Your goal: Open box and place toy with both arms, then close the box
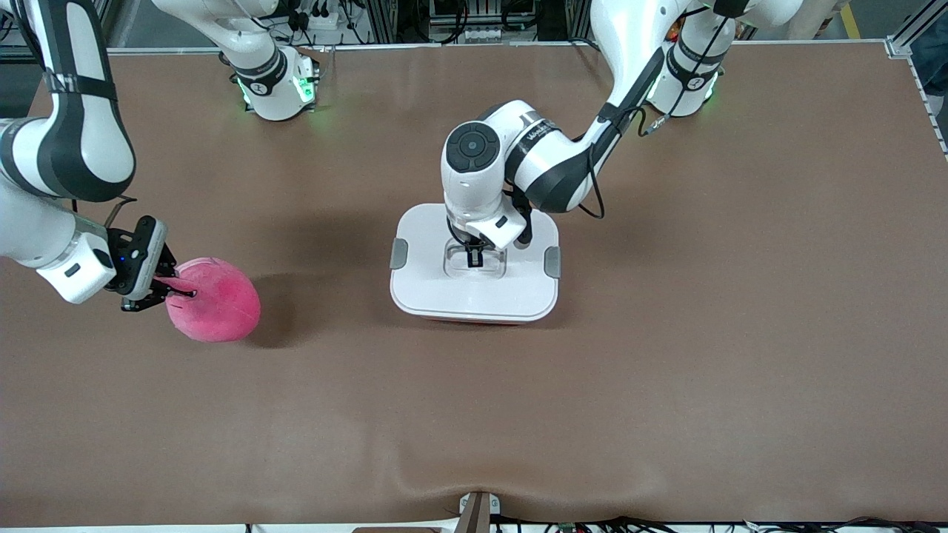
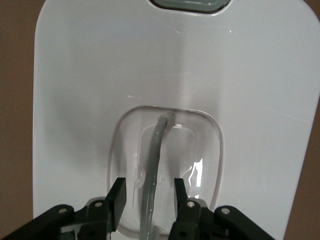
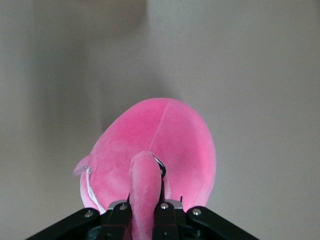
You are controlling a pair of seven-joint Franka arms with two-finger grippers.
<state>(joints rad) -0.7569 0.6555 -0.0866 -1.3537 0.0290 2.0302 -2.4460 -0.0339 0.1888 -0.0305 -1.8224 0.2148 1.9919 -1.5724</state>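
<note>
Box (image 1: 474, 285) sits mid-table, white lid (image 2: 90, 100) on, both grey side clips (image 1: 398, 253) down. Left gripper (image 1: 474, 257) is low over the lid's recessed clear handle (image 2: 152, 165), jaws parted, one finger either side of the handle bar, gripping nothing. Toy (image 1: 215, 300) is held up in the air toward the right arm's end of the table; right gripper (image 3: 145, 212) is pinched closed on one floppy ear (image 3: 142, 190).

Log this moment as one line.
left tool: open, straddling clear handle of white-lidded pink plastic box | right tool: shut on hot-pink plush toy
</note>
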